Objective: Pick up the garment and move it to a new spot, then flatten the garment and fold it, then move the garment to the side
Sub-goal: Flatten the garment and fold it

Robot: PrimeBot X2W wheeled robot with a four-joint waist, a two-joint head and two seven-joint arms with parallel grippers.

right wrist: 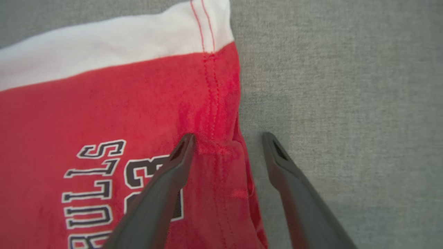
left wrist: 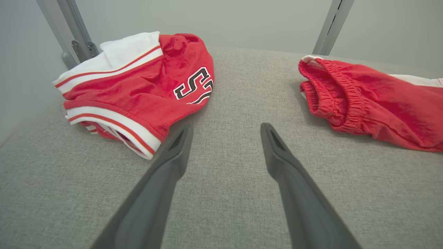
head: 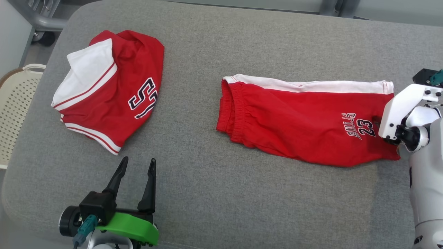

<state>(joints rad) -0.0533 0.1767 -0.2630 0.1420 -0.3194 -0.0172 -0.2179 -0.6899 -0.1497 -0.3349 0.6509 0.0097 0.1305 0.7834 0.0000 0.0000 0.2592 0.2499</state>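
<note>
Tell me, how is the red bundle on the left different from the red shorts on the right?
The bundle is folded up small; the shorts lie stretched out long. The bundle shows part of big lettering; the shorts show a small BULLS 23. The open right gripper straddles the shorts' hem; the open left gripper sits apart from the bundle. Both are red with white trim.

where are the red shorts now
In the head view the red shorts lie on the grey table, right of centre, the open right gripper straddling their hem, apart from the folded red garment at left.
</note>
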